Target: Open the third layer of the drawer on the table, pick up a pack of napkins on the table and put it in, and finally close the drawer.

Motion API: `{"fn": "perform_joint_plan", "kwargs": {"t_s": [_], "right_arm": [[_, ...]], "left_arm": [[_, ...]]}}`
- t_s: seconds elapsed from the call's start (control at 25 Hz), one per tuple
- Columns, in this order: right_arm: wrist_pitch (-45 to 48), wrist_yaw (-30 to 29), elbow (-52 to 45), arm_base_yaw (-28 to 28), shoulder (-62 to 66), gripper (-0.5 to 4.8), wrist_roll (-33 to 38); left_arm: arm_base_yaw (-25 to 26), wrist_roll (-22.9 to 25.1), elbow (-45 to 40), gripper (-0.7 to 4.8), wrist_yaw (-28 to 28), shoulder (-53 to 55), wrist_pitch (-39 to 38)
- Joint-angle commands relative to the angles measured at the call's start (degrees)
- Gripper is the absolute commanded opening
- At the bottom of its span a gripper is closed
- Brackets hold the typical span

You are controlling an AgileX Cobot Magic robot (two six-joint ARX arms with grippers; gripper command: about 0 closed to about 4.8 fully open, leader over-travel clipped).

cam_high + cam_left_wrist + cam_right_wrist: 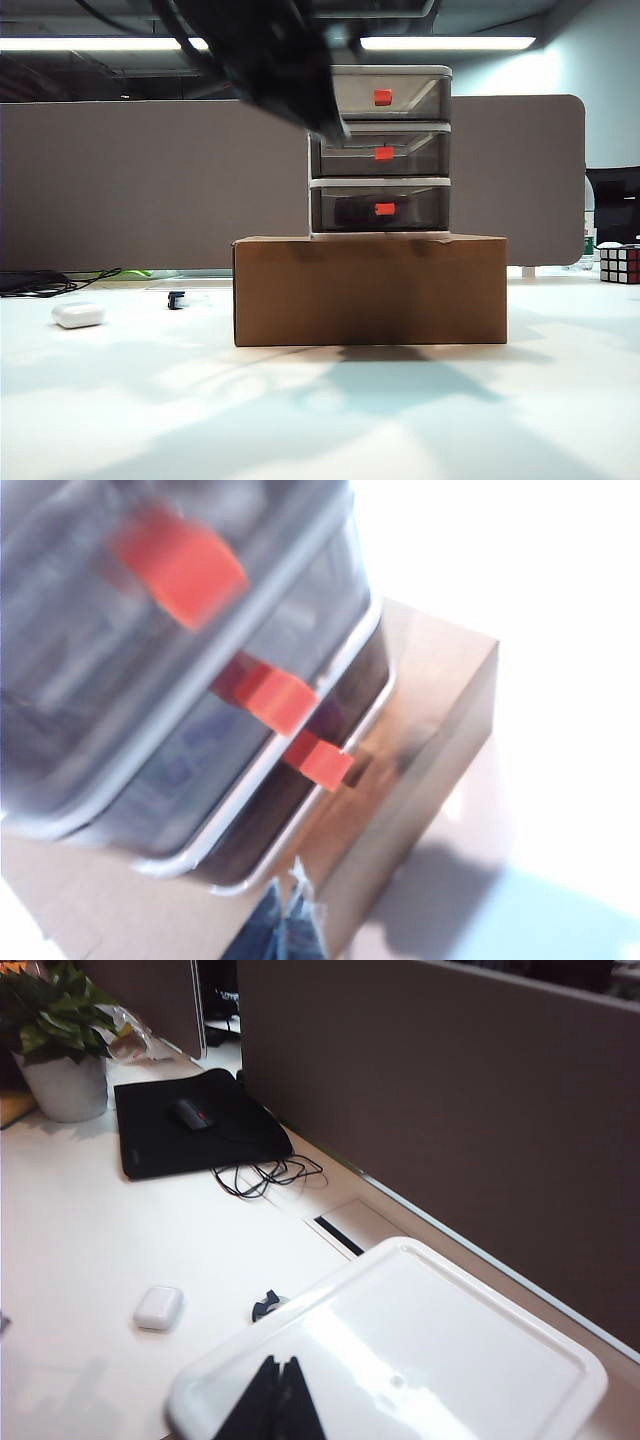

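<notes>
On the left of the exterior view, a small white case (78, 315) is seen lying on the table (320, 420), with a tangle of black cables (45, 282) behind it and a small dark object (176, 299) a little further right. A blurred dark arm (270, 60) is seen reaching down from the top edge, its tip in front of the upper left corner of the drawer (381, 152). In that view the gripper cannot be made out.

In the left wrist view the left gripper (290, 920) is shown with its fingertips pressed together and nothing between them, poised just before the front edge of the cardboard box (420, 750). Three drawers are counted in the unit, each with one red handle, so three handles in all. The third layer (380, 206) is seen pushed in flush, its handle (320, 759) just beyond the fingertips and not touched. A dark shape is faintly seen inside that lowest drawer; whether it is the pack of napkins cannot be told.

One brown box is seen, bearing the unit at the table's middle.

In the right wrist view the right gripper (275, 1405) is shown above the unit's white top (470, 1360), fingers together, holding nothing.

A puzzle cube (620, 264) is seen at the far right.
</notes>
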Motion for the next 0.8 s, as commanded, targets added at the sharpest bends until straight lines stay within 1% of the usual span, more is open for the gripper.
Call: {"fn": "perform_joint_plan", "kwargs": {"t_s": [0.04, 0.08, 0.12, 0.16, 0.24, 0.28, 0.32, 0.36, 0.4, 0.48, 0.56, 0.64, 0.8], "right_arm": [[-3.8, 0.3, -1.1, -0.2, -4.9, -0.06, -0.5], [-3.8, 0.5, -4.0, -0.2, -9.1, -0.06, -0.4], [-3.8, 1.6, -7.3, -0.2, -13.2, -0.06, 0.3], [-3.8, 1.8, -9.7, -0.2, -15.8, -0.06, 1.1], [-3.7, 2.1, -13.8, -0.2, -20.1, -0.06, 2.9], [-3.7, 3.4, -16.5, -0.2, -22.8, -0.06, 3.8], [-3.7, 5.6, -20.9, -0.2, -27.3, -0.06, 4.6], [-3.7, 6.1, -23.1, -0.2, -29.4, -0.06, 5.0], [-3.5, 6.3, -27.8, 0.1, -33.7, -0.06, 7.8], [-2.9, 6.6, -32.6, 0.1, -37.6, -0.06, 10.2], [-2.9, 8.2, -36.5, 0.1, -41.4, -0.06, 11.1], [-2.6, 9.1, -40.5, 0.1, -45.2, -0.06, 12.5], [-2.3, 13.0, -48.0, 0.1, -53.1, -0.06, 14.8]], "left_arm": [[-0.1, 0.1, -5.9, -0.06, 0.3, -9.9, -1.0], [-0.1, 0.0, -9.8, -0.06, -0.2, -16.3, -2.3], [-0.1, -0.1, -13.6, -0.06, -1.9, -22.3, -3.7], [-0.1, -0.2, -15.4, -0.06, -3.0, -25.2, -4.3], [-0.1, -2.3, -19.2, -0.06, -4.5, -32.0, -6.1], [-0.1, -4.9, -21.3, -0.06, -4.4, -35.4, -6.1], [-0.1, -8.7, -24.1, -0.06, -4.4, -39.9, -5.1], [-0.1, -9.7, -26.2, -0.06, -4.5, -42.8, -3.8], [-0.1, -10.5, -29.9, -0.06, -4.9, -47.6, -1.4], [-0.4, -11.4, -33.0, -0.06, -5.2, -50.6, 1.0], [-1.1, -12.9, -36.1, -0.06, -7.8, -53.3, 2.1], [-1.6, -13.3, -38.5, -0.06, -9.7, -55.7, 2.1], [-2.2, -13.9, -42.8, -0.06, -9.8, -58.3, 4.2]]}}
